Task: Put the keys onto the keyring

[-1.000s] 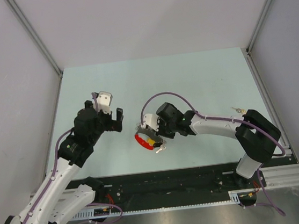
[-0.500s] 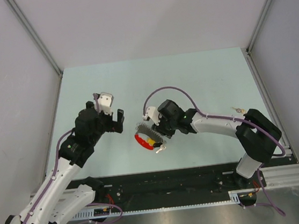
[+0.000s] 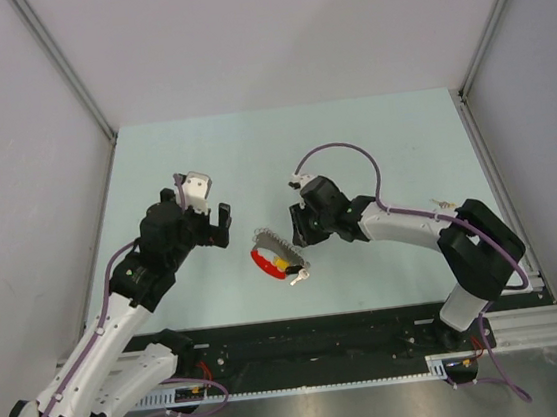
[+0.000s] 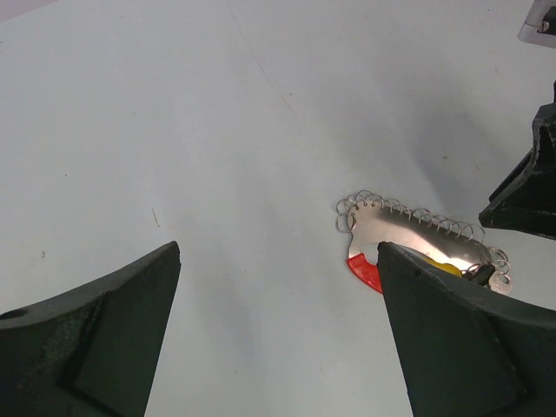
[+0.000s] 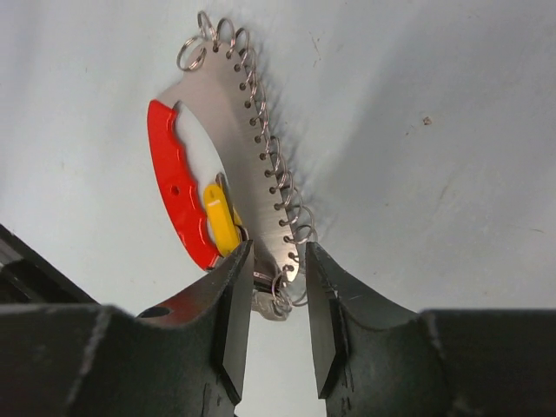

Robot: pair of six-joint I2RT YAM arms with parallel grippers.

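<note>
The keyring (image 3: 273,246) is a flat silver plate with a red curved band and a row of small wire rings, lying on the pale table. A yellow-headed key (image 5: 221,217) and a small silver key (image 5: 269,300) sit at its near end. My right gripper (image 3: 302,237) hovers just right of that end; in the right wrist view the right gripper (image 5: 276,256) has its jaws apart, holding nothing. The left gripper (image 3: 199,207) is wide open left of the keyring (image 4: 408,239), well apart from it. Another tiny key (image 3: 445,207) lies far right.
Grey walls enclose the table (image 3: 372,147) on three sides. The black rail (image 3: 324,339) with both arm bases runs along the near edge. The right arm's purple cable (image 3: 337,149) arcs above its wrist.
My right gripper went from shut to partly open and shifted only a little, staying close to the keyring. The keyring and keys stayed on the table. The left arm barely moved.
</note>
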